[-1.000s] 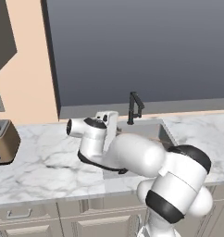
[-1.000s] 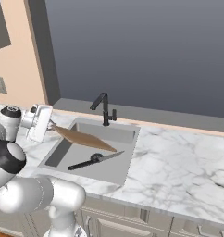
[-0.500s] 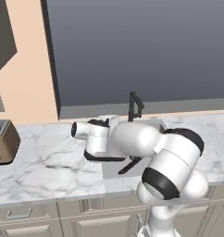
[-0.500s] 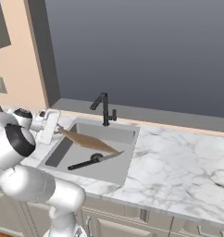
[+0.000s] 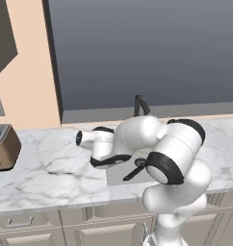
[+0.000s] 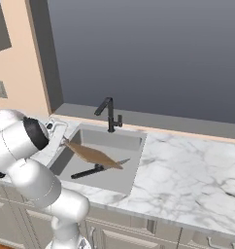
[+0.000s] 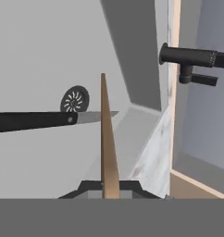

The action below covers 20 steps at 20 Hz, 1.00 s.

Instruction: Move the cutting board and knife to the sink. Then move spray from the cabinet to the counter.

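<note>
My gripper (image 6: pixel 64 141) is shut on the left end of the cutting board (image 6: pixel 92 154), a light-brown wooden board held tilted over the sink (image 6: pixel 120 140). In the hand view the cutting board (image 7: pixel 107 148) runs edge-on away from my gripper (image 7: pixel 107 186). The knife (image 6: pixel 95 169) lies on the basin floor, black handle to the left, and the board's far end hangs over its grey blade. Seen from the hand, the knife (image 7: pixel 37 121) lies crosswise behind the board, near the round drain (image 7: pixel 75 98). The spray is out of view.
The black faucet (image 6: pixel 109 112) stands at the sink's back edge, close to the board's right side in the hand view. White marble counter (image 6: pixel 187 170) spreads to the right of the basin. A toaster (image 5: pixel 3 146) sits at the counter's far left. My own arm covers much of the sink (image 5: pixel 119 176).
The arm has folded further over the sink, and the held cutting board has moved a little right and down into the basin. The knife has stayed put.
</note>
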Tool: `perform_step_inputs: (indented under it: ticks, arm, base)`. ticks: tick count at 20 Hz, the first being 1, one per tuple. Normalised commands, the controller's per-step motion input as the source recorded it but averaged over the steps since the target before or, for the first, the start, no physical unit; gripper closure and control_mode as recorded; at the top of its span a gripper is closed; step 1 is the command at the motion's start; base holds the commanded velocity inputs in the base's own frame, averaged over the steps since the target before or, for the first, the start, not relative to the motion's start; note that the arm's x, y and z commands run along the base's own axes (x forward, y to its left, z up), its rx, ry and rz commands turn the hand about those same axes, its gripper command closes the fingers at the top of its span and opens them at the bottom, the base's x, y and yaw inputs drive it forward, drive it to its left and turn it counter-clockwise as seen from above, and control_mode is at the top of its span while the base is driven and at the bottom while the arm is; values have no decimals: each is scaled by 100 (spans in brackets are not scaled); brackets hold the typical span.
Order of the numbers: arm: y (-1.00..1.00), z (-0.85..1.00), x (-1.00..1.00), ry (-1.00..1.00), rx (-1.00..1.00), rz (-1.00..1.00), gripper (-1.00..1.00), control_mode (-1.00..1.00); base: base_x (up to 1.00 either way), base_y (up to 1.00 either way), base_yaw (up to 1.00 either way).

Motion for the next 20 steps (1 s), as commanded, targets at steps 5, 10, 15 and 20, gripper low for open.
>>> perform_step_inputs:
  ticks: [5, 10, 15, 20]
  arm:
    - [-2, -47, 16, 0, 9, 0, 100, -100]
    - [-3, -50, 15, 0, 9, 0, 100, -100]
    - [-7, -50, 17, 0, 9, 0, 100, -100]
    - [-2, -44, 15, 0, 9, 0, -100, -100]
  base:
    - [0, 0, 0]
    - [0, 0, 0]
    - [0, 0, 0]
    - [0, 0, 0]
